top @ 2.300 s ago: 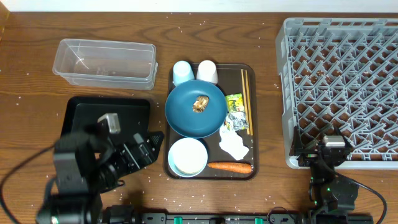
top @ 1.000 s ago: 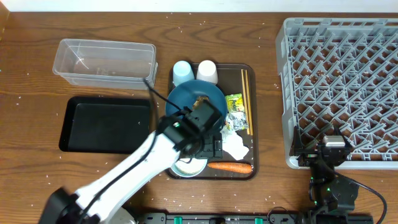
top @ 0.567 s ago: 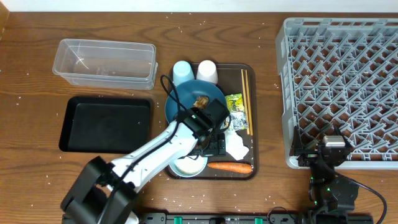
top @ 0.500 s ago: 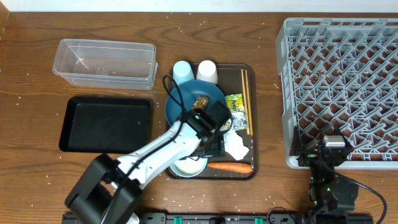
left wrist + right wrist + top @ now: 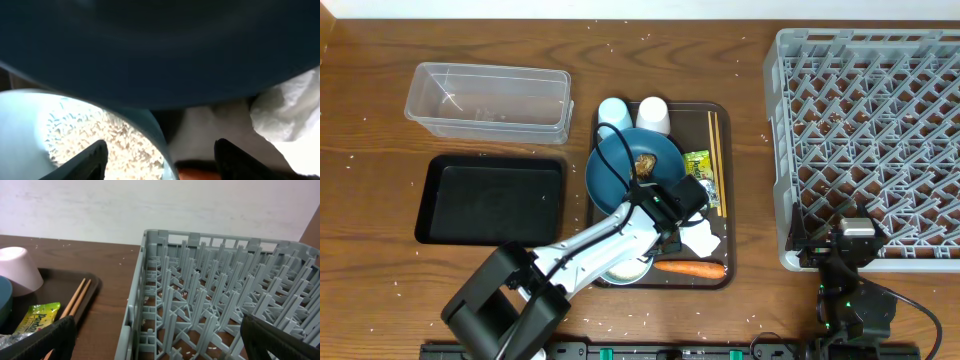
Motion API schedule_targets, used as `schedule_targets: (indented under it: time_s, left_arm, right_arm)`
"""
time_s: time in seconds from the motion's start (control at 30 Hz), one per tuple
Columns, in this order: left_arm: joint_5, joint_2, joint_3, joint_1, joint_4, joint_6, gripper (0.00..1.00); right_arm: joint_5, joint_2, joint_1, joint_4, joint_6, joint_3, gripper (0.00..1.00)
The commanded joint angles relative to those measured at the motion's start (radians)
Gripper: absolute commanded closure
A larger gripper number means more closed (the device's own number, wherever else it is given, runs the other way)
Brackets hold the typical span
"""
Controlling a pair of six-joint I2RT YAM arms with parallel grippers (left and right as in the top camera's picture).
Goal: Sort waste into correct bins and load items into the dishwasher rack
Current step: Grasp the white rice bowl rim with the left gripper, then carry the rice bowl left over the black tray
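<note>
At the near edge of the worktop (image 5: 380,270), the right end effector (image 5: 165,342) is seen with its fingers spread wide and nothing between them. It is just in front of the grey dishwasher rack (image 5: 870,140). The left end effector (image 5: 165,159) is lowered over the near half of the brown serving tray (image 5: 705,112). Its fingers are spread, and nothing is seen to be pinched. In the gap, the rim of the white bowl (image 5: 22,135), holding white rice grains (image 5: 85,142), is framed on one side and the tip of the orange carrot on the other. The orange carrot (image 5: 690,268) is laid along the tray's near edge, just beside the napkin.

Farther back, the blue plate (image 5: 620,180) is found with a small brown food lump (image 5: 645,165) on it. To its right the yellow-green snack wrapper (image 5: 697,165) is laid beside the wooden chopsticks (image 5: 716,160). Dark script is printed on the wrapper, but it can be read only in part. At the tray's far end the light blue cup (image 5: 613,115) and the whitish cup (image 5: 653,115) are stood side by side. Left of the serving tray, the black tray (image 5: 490,200) is placed nearer and the clear tub (image 5: 490,100) farther.
</note>
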Motion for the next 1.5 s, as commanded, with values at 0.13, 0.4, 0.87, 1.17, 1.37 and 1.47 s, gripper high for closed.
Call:
schedule_targets:
  time_s: [0.13,0.4,0.87,1.17,1.37,1.47]
  left_arm:
    - [-0.034,0.047,-0.010,0.000,0.000,-0.024,0.35]
    - [-0.026,0.055,-0.010,-0.002,-0.002,-0.024,0.51]
    - [-0.026,0.055,-0.018,-0.002,-0.020,-0.027,0.90]
    - [-0.015,0.053,-0.017,-0.002,-0.021,-0.027,0.94]
    - [-0.016,0.016,-0.002,-0.002,-0.069,-0.027,0.94]
    - [-0.016,-0.029,0.000,0.000,-0.091,-0.027,0.94]
  right_arm:
    - [0.006,-0.002,0.010,-0.004,0.002,-0.002,0.01]
    - [0.007,-0.002,0.010,-0.004,0.002,-0.002,0.01]
    - [0.007,-0.002,0.010,-0.004,0.002,-0.002,0.01]
    - [0.007,-0.002,0.010,-0.004,0.002,-0.002,0.01]
    - [0.006,-0.002,0.010,-0.004,0.002,-0.002,0.01]
    - [0.007,-0.002,0.010,-0.004,0.002,-0.002,0.01]
